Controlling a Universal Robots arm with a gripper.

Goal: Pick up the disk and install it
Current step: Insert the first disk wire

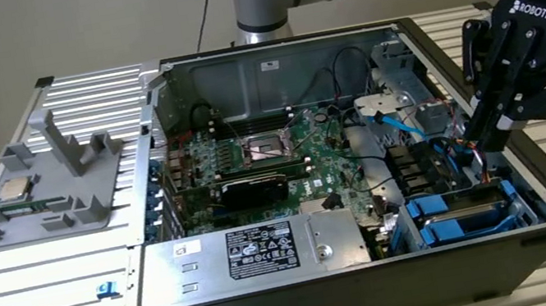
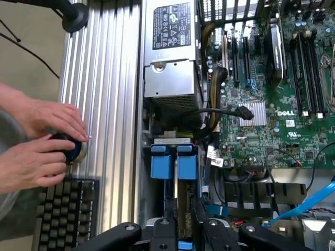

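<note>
On the motherboard [image 2: 272, 104], white lettering reads "DELL".

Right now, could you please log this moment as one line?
hand: over drive bay, astride disk | disk: edge-on in bay | install: underway

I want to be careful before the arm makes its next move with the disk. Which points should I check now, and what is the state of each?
1. Computer case open, drive bay reachable: ok.
2. Gripper above the bay corner, at the exterior view's right: ok.
3. The disk with blue rails lined up in the bay: ok.
4. Disk fully seated: cannot tell.
5. Blue cable clear of the gripper's path: cannot tell.
6. Person's hands outside the case, beside the keyboard: ok.
</note>
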